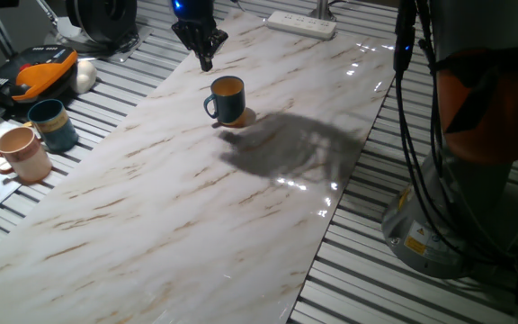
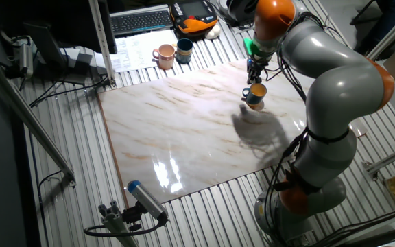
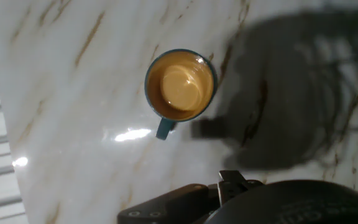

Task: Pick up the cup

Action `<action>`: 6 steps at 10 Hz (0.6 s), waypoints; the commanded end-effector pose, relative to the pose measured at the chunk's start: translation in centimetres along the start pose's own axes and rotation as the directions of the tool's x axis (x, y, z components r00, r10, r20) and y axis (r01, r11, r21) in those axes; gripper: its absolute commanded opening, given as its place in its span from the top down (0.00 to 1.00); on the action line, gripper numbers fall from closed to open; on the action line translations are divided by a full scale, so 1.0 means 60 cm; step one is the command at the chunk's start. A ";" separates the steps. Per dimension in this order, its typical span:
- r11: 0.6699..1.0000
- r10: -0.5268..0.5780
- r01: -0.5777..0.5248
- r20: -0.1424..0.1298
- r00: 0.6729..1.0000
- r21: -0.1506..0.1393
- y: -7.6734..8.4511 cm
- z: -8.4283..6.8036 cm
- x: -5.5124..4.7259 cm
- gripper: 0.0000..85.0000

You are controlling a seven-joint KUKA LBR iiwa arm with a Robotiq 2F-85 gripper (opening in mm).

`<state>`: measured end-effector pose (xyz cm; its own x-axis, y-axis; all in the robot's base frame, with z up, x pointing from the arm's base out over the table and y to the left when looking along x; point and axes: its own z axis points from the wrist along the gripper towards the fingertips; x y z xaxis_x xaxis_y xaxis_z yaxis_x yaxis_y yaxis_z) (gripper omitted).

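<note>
The cup (image 1: 227, 99) stands upright on the marble table (image 1: 151, 207), below the gripper (image 1: 205, 59), whose jaws look pressed together. Glazed ceramic: likely rigid, fairly heavy, slick and breakable. The rim wall or the handle (image 3: 163, 130) seems the best hold.

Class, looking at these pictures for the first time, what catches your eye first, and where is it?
The navy cup with its orange-tan inside stands upright on the marble tabletop, the gripper hanging just above and behind it. A teal mug and a pinkish-tan mug sit off the slab's edge.
</note>
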<state>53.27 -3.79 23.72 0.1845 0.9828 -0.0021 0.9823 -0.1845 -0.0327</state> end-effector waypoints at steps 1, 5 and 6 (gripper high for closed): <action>1.000 0.021 -0.021 -0.010 1.000 -0.008 0.000 0.001 -0.002 1.00; 1.000 0.026 -0.027 -0.021 0.999 -0.013 0.007 0.016 -0.004 1.00; 0.999 0.029 -0.030 -0.021 0.999 -0.011 0.009 0.022 -0.006 1.00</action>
<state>53.72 -4.27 22.29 0.2138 0.9767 0.0185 0.9767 -0.2134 -0.0211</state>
